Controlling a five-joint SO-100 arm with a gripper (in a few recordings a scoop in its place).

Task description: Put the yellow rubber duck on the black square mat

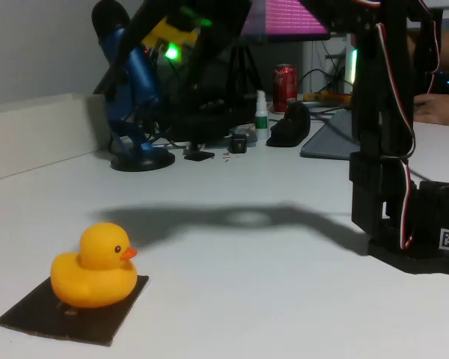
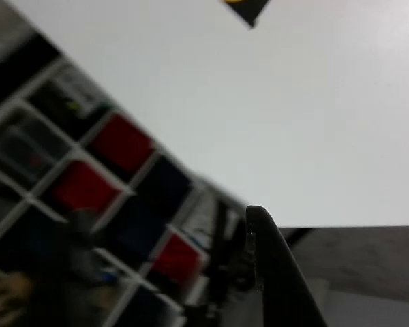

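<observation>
Yellow rubber duck (image 1: 93, 275) upright on black square mat (image 1: 30, 315), toward its rear edge, beak facing right in fixed view. Placement step judged complete. Gripper (image 2: 276, 262) raised, well apart from duck; jaws partly open. Next: retract only, no regrasp.

Yellow rubber duck (image 1: 92, 275) with orange beak, black square mat (image 1: 71, 311), white table (image 1: 247, 262).

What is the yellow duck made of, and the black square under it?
The duck looks like smooth, shiny rubber or soft plastic: light glints off its rounded body. The black mat under it looks thin, flat and dull, maybe card or foam sheet; the picture cannot settle which.
</observation>
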